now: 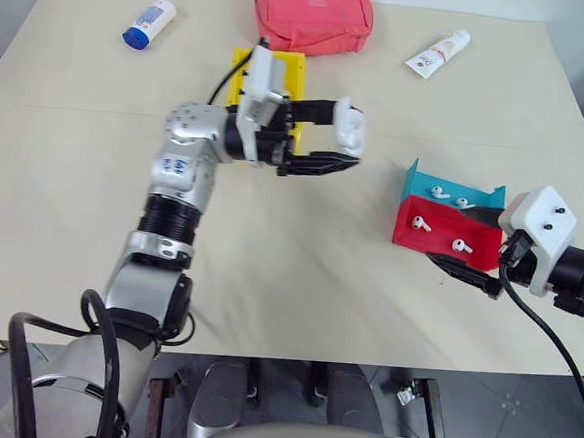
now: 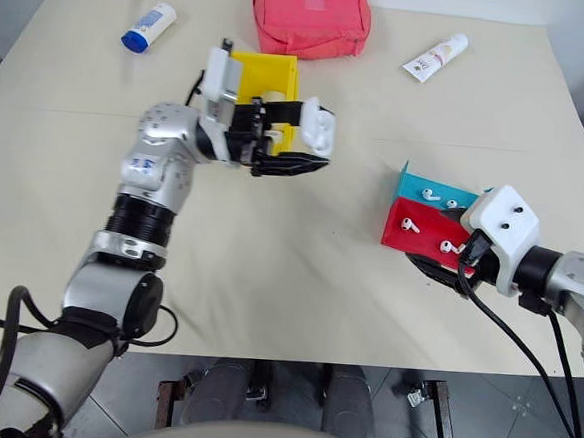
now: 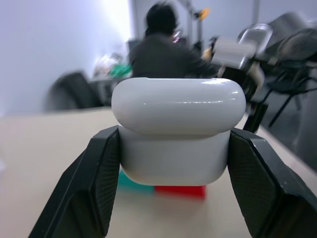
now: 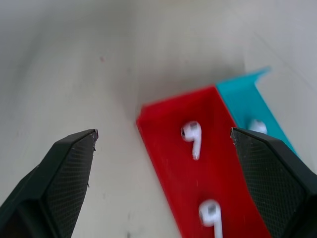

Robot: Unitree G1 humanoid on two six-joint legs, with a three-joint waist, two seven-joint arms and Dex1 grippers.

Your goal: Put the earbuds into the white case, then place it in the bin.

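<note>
Head views: we recorded the left hand (image 1: 340,140) raised above the middle of the surface (image 1: 298,270), clamped on the white case (image 1: 351,124), lid open as far as we could tell. The bin (image 1: 292,71) stood behind it near the far edge, and we saw white cases inside. Four earbuds (image 1: 421,224) lay in the joined red and teal trays (image 1: 470,252) toward the right edge, beside the right hand (image 1: 459,271).

Left wrist view: we logged the white case (image 3: 177,130) gripped between both black fingers (image 3: 101,183), its lid looking open.

Right wrist view: we noted the right hand (image 4: 163,144) spread wide and empty, fingers (image 4: 74,163) aimed at an earbud (image 4: 192,136) in the red tray (image 4: 163,148).

Status, in our judgement: case secured; earbud loading and binning both outstanding.
</note>
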